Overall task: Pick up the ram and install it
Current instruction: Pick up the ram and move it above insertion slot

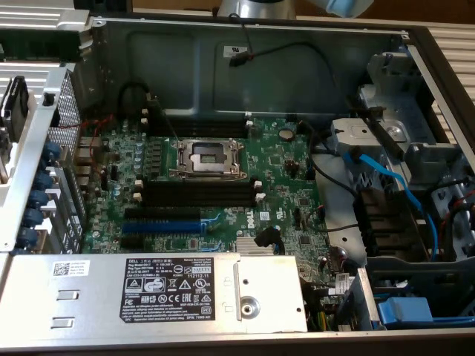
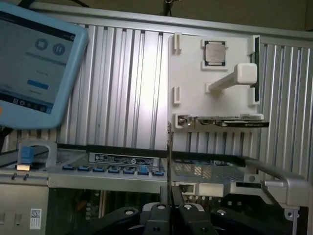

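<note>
In the wrist view my gripper (image 2: 168, 204) is shut, its two black fingers (image 2: 157, 215) pressed on a thin dark strip seen edge-on. That strip is the ram (image 2: 168, 161), and it stands straight out from the fingertips. Beyond it is the open computer case's rim (image 2: 122, 159). In the exterior view the green motherboard (image 1: 223, 185) lies in the case with long black empty memory slots (image 1: 199, 194) below the CPU socket (image 1: 210, 157).
A white fixture (image 2: 190, 73) holds a CPU chip (image 2: 215, 51), a white block (image 2: 244, 73) and a dark flat card (image 2: 230, 121). Beside it hangs a blue-framed tablet (image 2: 34, 63). In the case are a blue slot (image 1: 162, 225), a power supply (image 1: 148, 293) and blue cables (image 1: 393, 185).
</note>
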Action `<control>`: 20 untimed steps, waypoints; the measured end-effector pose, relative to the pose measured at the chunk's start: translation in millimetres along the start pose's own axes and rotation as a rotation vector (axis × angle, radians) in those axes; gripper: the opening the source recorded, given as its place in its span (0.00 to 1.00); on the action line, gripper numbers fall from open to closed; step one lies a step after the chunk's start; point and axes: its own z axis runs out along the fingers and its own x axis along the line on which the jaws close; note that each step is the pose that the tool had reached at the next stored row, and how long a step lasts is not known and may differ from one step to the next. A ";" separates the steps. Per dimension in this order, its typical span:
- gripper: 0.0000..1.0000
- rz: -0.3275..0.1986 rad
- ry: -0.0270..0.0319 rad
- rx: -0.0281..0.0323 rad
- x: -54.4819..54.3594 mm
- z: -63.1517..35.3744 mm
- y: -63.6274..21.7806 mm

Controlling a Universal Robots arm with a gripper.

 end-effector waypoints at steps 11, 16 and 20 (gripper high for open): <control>0.12 0.000 0.0500 0.0200 -0.3 -1.1 -61.1; 0.12 0.002 0.0552 0.0259 -8.0 1.6 -87.4; 0.12 0.009 0.0536 0.0338 -11.8 3.1 -98.0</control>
